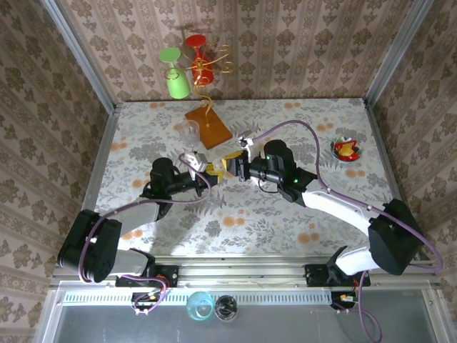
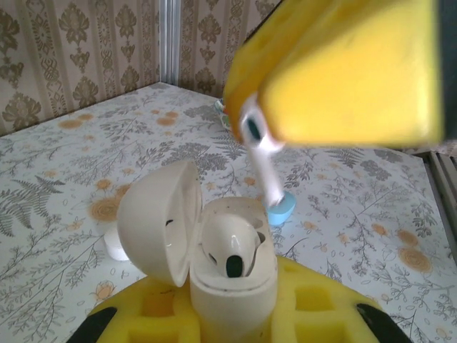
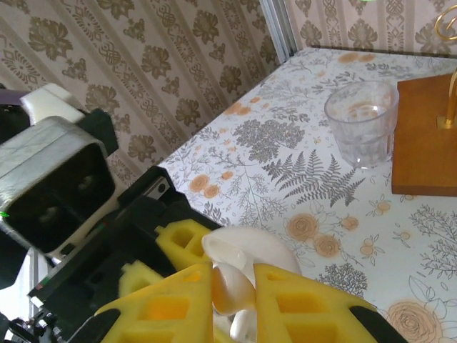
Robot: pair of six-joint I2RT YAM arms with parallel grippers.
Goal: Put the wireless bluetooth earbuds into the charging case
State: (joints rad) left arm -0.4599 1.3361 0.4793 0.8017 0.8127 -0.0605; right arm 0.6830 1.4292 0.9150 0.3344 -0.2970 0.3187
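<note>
Two grippers meet over the middle of the table (image 1: 285, 214), the left gripper (image 1: 203, 168) and the right gripper (image 1: 233, 166) almost tip to tip. We see the left gripper's yellow foam pads (image 2: 143, 307) closed around the lower body of the white charging case (image 2: 232, 293), holding it upright. Its lid (image 2: 157, 221) is swung open to the left. One seated earbud (image 2: 232, 243) rests in the case, its rounded head showing above the rim.

The right gripper's yellow pads (image 2: 343, 71) are pinched narrow on the held earbud (image 2: 263, 157). Its stem hangs downward out of the pads, slightly tilted. This earbud is above the open case and a little to the far right of it. We see a gap between its tip and the case rim, so the two are apart.

From the right wrist, the held earbud shows as a white curve squeezed between that gripper's own yellow fingers (image 3: 307, 307), with the white case just beyond.

On the table behind the case lies a small light-blue piece (image 2: 282, 207). A small white piece (image 2: 114, 246) sits to the left of the lid; we cannot tell what it is.

Farther off, a clear glass tumbler (image 3: 360, 121) stands just beside a wooden base (image 3: 428, 136). A green glass (image 1: 176, 75) and a red glass (image 1: 200, 61) hang above that base at the far wall. A small red bowl (image 1: 346, 150) sits toward the far right.
</note>
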